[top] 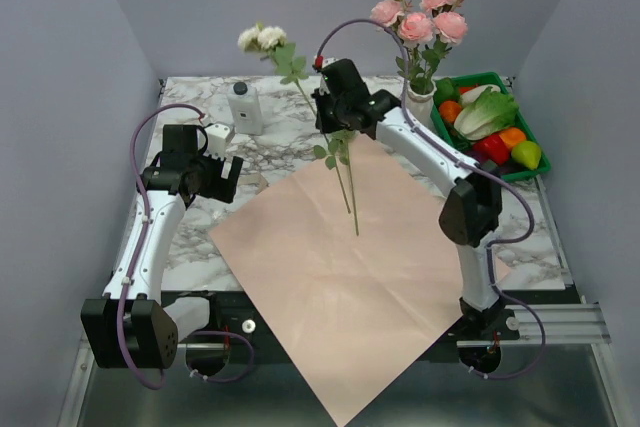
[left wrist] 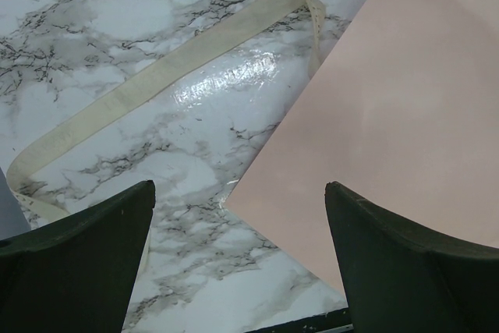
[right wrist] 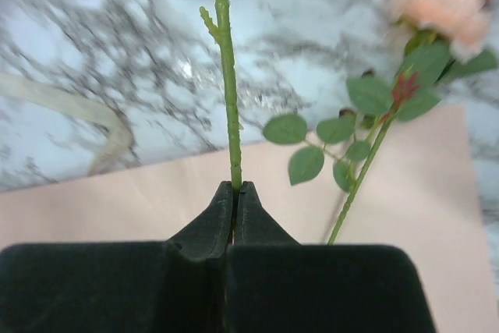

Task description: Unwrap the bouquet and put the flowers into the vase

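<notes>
Top: paper (top: 350, 277) flat on worktop (top: 270, 132), unwrap done. Pink roses (top: 425, 17) in vase (top: 421, 105), far right corner. Cream roses (top: 262, 38) not yet in, held up over worktop middle by right pincer (top: 335, 112).
Left wrist: left pincer (left wrist: 238, 200) wide open, empty, above ribbon (left wrist: 156, 76) and paper corner.
Right wrist: pincer clamped on green stem (right wrist: 226, 76).

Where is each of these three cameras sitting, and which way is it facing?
Top view: above and behind the arms, looking down at the table; both arms, the left gripper and the right gripper show.
Left wrist: on the left arm, looking down at ribbon and pink paper; its open fingers frame the view.
Right wrist: on the right arm, looking along a green stem; its fingers, shut on it, show.
Shared: all three see the paper.
</notes>
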You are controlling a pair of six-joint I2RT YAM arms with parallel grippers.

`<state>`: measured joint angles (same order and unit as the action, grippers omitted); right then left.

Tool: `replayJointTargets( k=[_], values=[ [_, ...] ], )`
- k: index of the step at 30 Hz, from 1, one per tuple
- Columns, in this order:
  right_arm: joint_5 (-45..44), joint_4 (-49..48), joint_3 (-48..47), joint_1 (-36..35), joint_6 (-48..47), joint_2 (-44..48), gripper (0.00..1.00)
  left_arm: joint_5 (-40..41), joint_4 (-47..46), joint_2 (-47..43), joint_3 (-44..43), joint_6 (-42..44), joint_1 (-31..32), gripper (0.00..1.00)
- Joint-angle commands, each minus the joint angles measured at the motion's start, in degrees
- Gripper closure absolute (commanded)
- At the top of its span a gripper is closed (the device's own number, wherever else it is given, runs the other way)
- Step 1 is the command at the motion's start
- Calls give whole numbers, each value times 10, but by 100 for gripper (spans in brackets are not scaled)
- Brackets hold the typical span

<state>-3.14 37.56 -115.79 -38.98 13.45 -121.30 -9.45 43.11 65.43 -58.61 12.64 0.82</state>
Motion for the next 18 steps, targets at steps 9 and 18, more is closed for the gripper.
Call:
replayJointTargets(
  k=[9,18],
  values=[
    [-90,-332,125,-1,-129,300,99,11,14,-5,-1,3,-3,1],
    [-177,-612,267,73,-238,420,99,6,4,11,-3,5,-4,1]
  ],
)
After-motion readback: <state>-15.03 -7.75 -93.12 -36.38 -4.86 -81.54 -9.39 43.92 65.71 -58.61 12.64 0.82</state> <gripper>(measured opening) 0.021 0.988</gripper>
